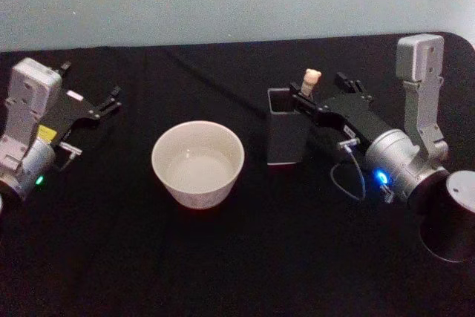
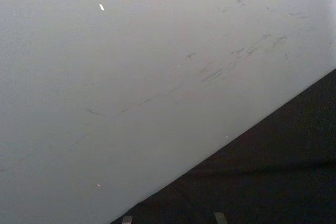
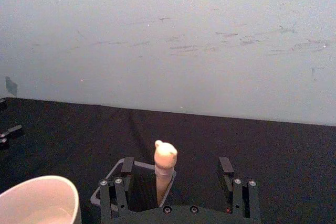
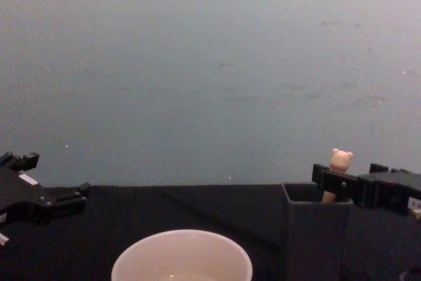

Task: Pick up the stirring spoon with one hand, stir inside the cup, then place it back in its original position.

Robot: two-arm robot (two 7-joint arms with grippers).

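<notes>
The stirring spoon (image 1: 311, 79) stands upright in the dark grey square holder (image 1: 288, 139), its original position, with the cream bear head (image 3: 166, 153) sticking out above the rim. My right gripper (image 3: 176, 170) is open around the handle, one finger (image 3: 126, 167) close beside it and the other well apart. From the chest, the bear head (image 4: 340, 160) shows just above that gripper (image 4: 347, 177). The cream cup (image 1: 198, 162) sits left of the holder, with nothing in it but a pale bottom. My left gripper (image 1: 111, 101) rests open at the far left.
A black cloth (image 1: 237, 272) covers the table up to a pale wall behind. A dark cylindrical part of the right arm (image 1: 449, 217) sits at the right edge. Open cloth lies in front of the cup and holder.
</notes>
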